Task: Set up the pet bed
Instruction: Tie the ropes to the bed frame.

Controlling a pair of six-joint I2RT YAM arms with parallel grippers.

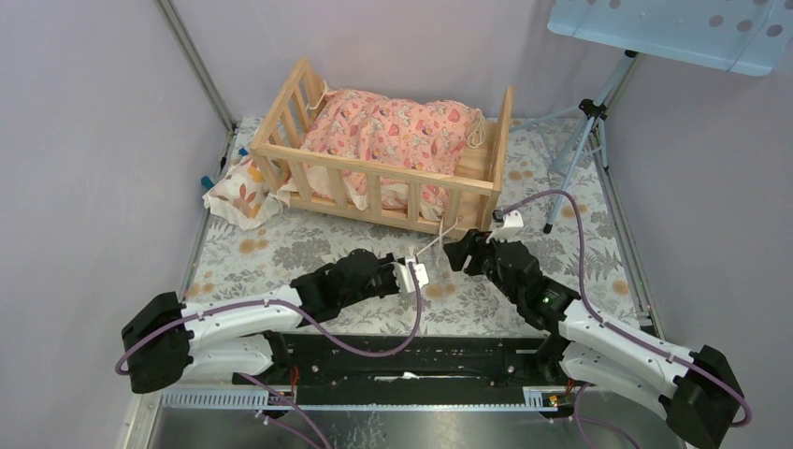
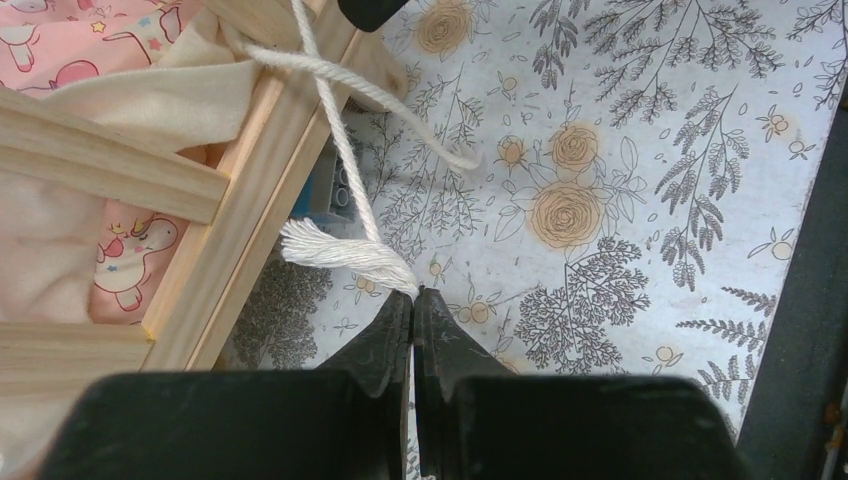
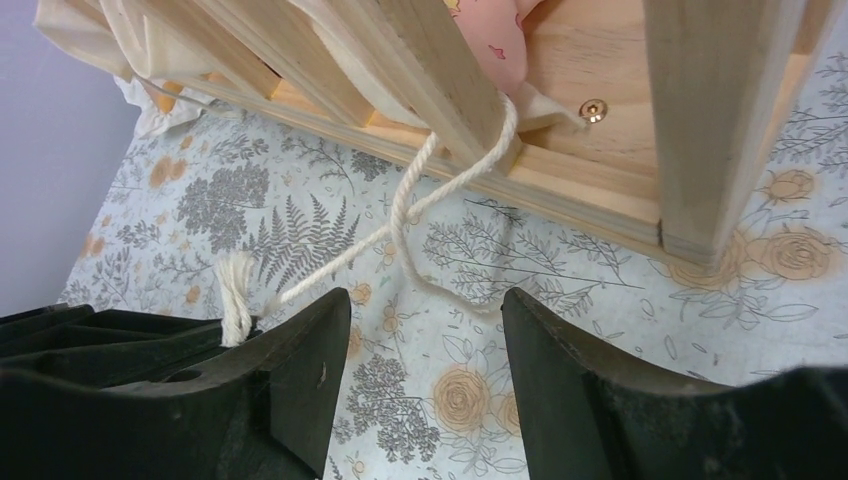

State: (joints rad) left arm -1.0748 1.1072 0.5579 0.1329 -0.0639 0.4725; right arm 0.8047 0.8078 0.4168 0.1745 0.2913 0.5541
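Our left fingers (image 2: 405, 320) are pressed together on the frayed end of a white twisted cotton cord (image 2: 345, 150), gripping it only at the very tips. Our right fingers (image 3: 310, 350) stand wide apart with nothing between them, well above the bench, just beside the same cord and near the frame's corner post. From the pinch the cord runs up to the light natural-wood slatted pet bed (image 1: 374, 176) and loops round its front rail near that corner. The bed sits toward the far side of the grey floral-print bench (image 1: 281, 248). A pink patterned cushion (image 1: 393, 126) lies inside it, and a small cream pillow with orange leaf prints (image 1: 241, 192) lies just beside its left end.

We judge the hold to be thin, so a sideways tug could slide the tuft out. A harder pull might instead drag the whole frame or cinch the loop tighter. Our right fingers could also knock the post if they swing in carelessly.
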